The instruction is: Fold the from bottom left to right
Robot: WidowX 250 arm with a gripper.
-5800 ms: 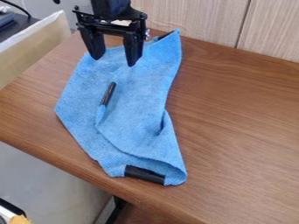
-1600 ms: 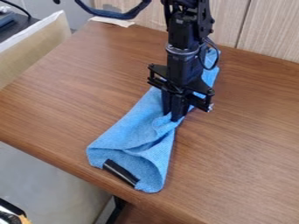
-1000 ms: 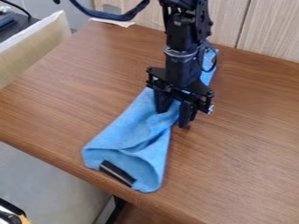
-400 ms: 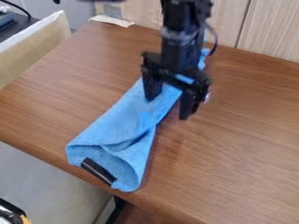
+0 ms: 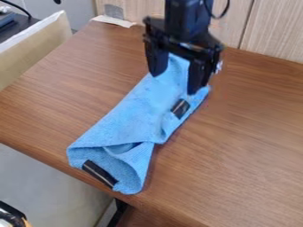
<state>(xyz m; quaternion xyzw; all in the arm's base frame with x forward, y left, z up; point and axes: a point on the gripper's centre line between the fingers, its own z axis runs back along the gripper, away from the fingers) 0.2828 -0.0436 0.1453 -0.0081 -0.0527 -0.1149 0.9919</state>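
Gripper (image 5: 174, 84) wide open above the cloth (image 5: 127, 117) (nothing in its hold), probably to avoid dragging the folded layers out of place on the table (image 5: 248, 133).

The camera view looks down at a slant from high on the near side of the tabletop (image 5: 248, 146), facing across it to the wood-grained panels (image 5: 275, 31) along the top of the frame. It stands close enough that the tabletop takes up most of the frame and runs out past the right edge, while its near edge slants from the left side down to the bottom. The blue cloth (image 5: 127, 119) lies mid-frame, with the claw (image 5: 174, 84) at upper centre, seen from above.
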